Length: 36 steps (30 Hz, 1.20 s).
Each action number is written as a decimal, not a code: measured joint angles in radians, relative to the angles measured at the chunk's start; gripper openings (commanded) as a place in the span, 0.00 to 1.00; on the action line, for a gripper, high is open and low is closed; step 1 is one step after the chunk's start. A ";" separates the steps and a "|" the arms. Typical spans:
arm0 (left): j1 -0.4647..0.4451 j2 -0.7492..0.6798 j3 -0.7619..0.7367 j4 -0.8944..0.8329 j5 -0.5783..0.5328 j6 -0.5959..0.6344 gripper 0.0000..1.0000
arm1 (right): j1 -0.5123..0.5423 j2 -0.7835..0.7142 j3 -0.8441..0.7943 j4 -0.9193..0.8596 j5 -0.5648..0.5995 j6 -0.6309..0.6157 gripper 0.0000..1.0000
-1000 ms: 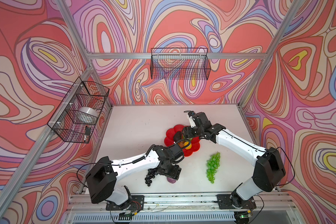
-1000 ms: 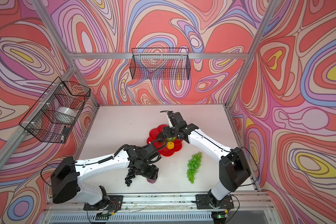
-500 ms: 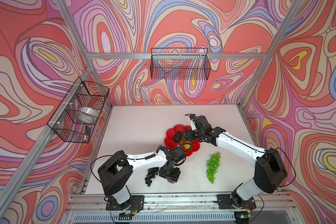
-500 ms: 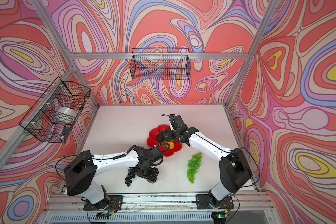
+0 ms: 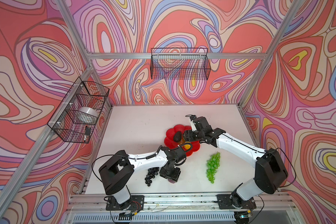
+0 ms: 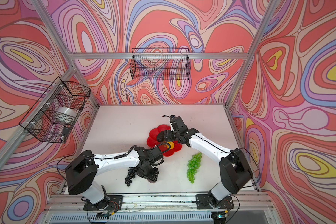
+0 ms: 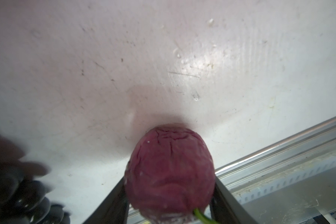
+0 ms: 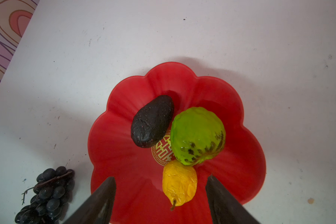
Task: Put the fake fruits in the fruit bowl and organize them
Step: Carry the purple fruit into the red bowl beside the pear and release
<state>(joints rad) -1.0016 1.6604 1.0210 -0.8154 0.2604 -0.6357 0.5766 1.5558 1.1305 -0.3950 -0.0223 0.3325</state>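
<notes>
The left claw [image 7: 169,182] has its jaws about half wide and set against both flanks of the small purple ball [image 7: 169,166], which sits between them on the table [image 7: 163,58]. How firmly they pinch I cannot tell. The ball is round and wrinkled, so a light or off-centre hold could let it squirt out on the lift and roll to the metal rail [image 7: 279,155] close behind the claw. The dark purple grape bunch [image 7: 17,194] lies just beside this claw and could be snagged and dragged. The fruit bowl [image 8: 241,135] is directly under the right claw [image 8: 161,177], which hangs wide open and empty. The avocado [image 8: 152,121], lime-green lumpy fruit [image 8: 198,135] and yellow-orange fruit [image 8: 179,186] lie clustered below it. If it does not clear off, the two claws may meet there — and a ball dropped into so shallow a dish may roll out. The green grape bunch [image 5: 212,166] lies well apart from both claws.
</notes>
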 measured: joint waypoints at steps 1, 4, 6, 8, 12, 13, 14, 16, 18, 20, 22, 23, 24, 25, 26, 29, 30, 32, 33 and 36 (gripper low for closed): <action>0.000 0.000 0.000 0.000 0.001 0.000 0.53 | 0.000 -0.005 -0.005 0.001 0.000 0.002 0.76; 0.000 0.000 0.000 0.002 0.001 -0.001 0.47 | 0.000 -0.017 -0.019 0.005 0.000 0.003 0.76; 0.000 -0.001 -0.001 0.004 0.001 -0.002 0.46 | 0.000 -0.019 -0.022 0.006 0.001 0.003 0.76; 0.000 -0.006 -0.004 0.005 0.001 -0.005 0.45 | 0.000 -0.019 -0.022 0.007 0.001 0.004 0.76; 0.000 -0.031 -0.016 0.015 -0.005 -0.005 0.44 | 0.000 -0.023 -0.024 0.007 0.001 0.003 0.76; 0.000 -0.040 -0.016 0.015 -0.009 -0.006 0.44 | 0.000 -0.025 -0.024 0.006 0.001 0.003 0.76; 0.000 -0.058 -0.016 0.015 -0.016 -0.005 0.44 | 0.000 -0.029 -0.025 0.005 0.001 0.003 0.76; 0.000 -0.099 -0.016 0.013 -0.035 -0.006 0.44 | 0.000 -0.042 -0.029 -0.002 0.001 0.003 0.76; 0.001 -0.146 -0.008 0.008 -0.056 -0.005 0.44 | 0.000 -0.069 -0.041 -0.019 0.008 0.002 0.77; 0.011 -0.187 0.017 0.005 -0.065 -0.005 0.45 | 0.000 -0.107 -0.049 -0.053 0.019 0.002 0.77; 0.033 -0.204 0.055 0.004 -0.067 -0.003 0.45 | 0.000 -0.136 -0.049 -0.080 0.031 0.002 0.77; 0.054 -0.204 0.083 0.005 -0.068 0.003 0.45 | 0.000 -0.151 -0.049 -0.094 0.035 0.002 0.77; 0.073 -0.202 0.105 0.008 -0.066 0.011 0.45 | 0.000 -0.163 -0.049 -0.106 0.039 0.002 0.77; 0.099 -0.197 0.133 0.013 -0.067 0.023 0.44 | 0.000 -0.175 -0.049 -0.116 0.042 0.003 0.77; 0.126 -0.186 0.161 0.018 -0.067 0.035 0.44 | 0.000 -0.185 -0.050 -0.122 0.044 0.005 0.77; 0.192 -0.112 0.250 0.038 -0.072 0.077 0.44 | 0.000 -0.214 -0.060 -0.124 0.046 0.015 0.77; 0.205 -0.085 0.273 0.045 -0.073 0.087 0.44 | 0.000 -0.217 -0.061 -0.126 0.046 0.018 0.77; 0.234 -0.011 0.323 0.066 -0.079 0.108 0.44 | 0.000 -0.219 -0.064 -0.135 0.046 0.023 0.77; 0.241 0.014 0.337 0.074 -0.079 0.113 0.44 | 0.000 -0.219 -0.068 -0.137 0.046 0.025 0.77; 0.257 0.102 0.382 0.095 -0.087 0.124 0.44 | 0.000 -0.219 -0.082 -0.142 0.046 0.030 0.77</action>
<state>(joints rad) -0.7444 1.7626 1.4033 -0.7208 0.1738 -0.5114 0.5766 1.3365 1.0481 -0.5373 0.0235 0.3626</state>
